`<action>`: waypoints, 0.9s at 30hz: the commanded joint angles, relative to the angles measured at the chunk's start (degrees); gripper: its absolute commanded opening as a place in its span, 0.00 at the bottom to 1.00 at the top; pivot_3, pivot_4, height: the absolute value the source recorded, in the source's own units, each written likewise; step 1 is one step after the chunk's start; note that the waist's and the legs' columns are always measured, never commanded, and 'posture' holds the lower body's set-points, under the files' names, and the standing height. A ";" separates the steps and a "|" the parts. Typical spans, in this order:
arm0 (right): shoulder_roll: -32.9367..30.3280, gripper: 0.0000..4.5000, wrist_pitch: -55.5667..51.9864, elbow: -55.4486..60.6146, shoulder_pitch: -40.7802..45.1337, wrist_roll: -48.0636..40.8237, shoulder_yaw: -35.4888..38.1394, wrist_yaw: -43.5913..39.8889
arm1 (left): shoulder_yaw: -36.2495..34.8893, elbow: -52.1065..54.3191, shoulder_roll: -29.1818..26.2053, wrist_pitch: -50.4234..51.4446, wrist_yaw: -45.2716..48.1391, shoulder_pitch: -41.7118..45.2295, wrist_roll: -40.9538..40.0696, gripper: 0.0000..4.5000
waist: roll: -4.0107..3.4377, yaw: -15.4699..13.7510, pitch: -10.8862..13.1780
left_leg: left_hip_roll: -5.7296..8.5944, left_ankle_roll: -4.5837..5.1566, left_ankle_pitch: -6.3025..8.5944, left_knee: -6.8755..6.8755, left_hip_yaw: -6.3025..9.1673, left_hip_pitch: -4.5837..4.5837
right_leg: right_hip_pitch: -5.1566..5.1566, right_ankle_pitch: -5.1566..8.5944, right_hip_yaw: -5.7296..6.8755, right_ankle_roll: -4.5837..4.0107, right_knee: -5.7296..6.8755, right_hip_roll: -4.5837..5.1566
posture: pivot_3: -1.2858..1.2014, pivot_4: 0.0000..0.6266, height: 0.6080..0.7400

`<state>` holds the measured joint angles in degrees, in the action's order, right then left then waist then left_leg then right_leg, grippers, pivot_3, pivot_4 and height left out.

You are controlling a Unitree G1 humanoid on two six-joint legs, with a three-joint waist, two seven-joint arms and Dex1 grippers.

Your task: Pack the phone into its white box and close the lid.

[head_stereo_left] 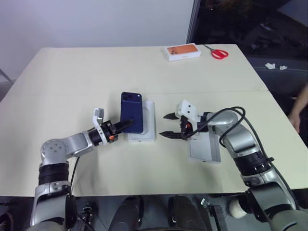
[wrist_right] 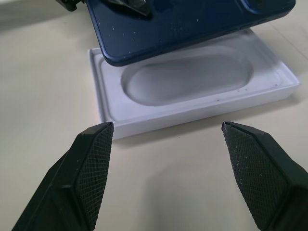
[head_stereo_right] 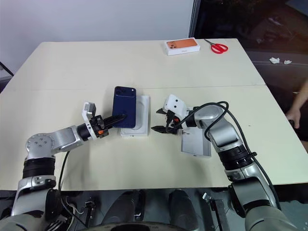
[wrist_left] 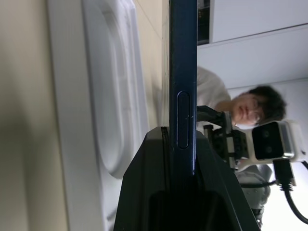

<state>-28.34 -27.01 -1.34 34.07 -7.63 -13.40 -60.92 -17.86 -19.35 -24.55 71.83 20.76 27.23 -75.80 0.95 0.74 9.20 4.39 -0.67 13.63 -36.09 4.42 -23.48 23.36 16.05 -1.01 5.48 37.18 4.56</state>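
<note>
My left gripper is shut on the near end of the phone, a slim dark navy slab with its camera cluster at the far end. It holds the phone tilted just above the white box, overlapping the box's left part. In the right wrist view the phone hangs over the box's white insert with its oval recess. My right gripper stands open just right of the box, holding nothing. The lid lies flat on the table under my right forearm.
A white box with an orange phone picture and red scissors lie at the table's far edge. A person's hand hangs beside the table's right edge. A seam runs across the table behind the white box.
</note>
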 commanded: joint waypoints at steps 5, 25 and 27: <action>0.02 0.85 1.82 1.20 0.23 -0.32 0.29 1.63 | -0.13 0.02 1.07 0.90 4.76 2.33 3.59 0.73 | 0.01 -0.05 0.01 | 0.01 0.00 0.00 -0.01 0.00 0.00 | -0.02 0.00 0.01 0.00 0.00 0.01 | 0.52 0.24 1.00; 0.80 0.85 4.00 -1.44 1.72 -0.10 -1.16 1.88 | -5.81 11.71 -1.78 6.53 2.32 -0.93 2.00 0.99 | 0.02 0.02 0.02 | 0.01 0.01 0.01 -0.02 0.01 0.00 | -0.01 0.00 0.00 0.00 0.01 0.02 | 0.52 0.24 1.00; 0.87 0.85 4.12 -1.71 1.98 -0.16 -1.24 1.90 | -6.41 13.01 -2.40 6.51 1.68 -1.46 2.06 0.99 | 0.01 0.02 0.02 | 0.01 0.01 0.01 -0.02 0.01 0.00 | -0.01 0.00 0.00 0.00 0.02 0.01 | 0.52 0.24 1.00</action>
<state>-27.77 -24.02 -3.56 34.53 -7.51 -15.24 -58.89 -22.59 -8.53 -26.05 78.15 22.89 26.19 -72.20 0.96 0.77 9.22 4.40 -0.65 13.63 -36.10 4.43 -23.48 23.34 16.05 -1.02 5.48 37.20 4.57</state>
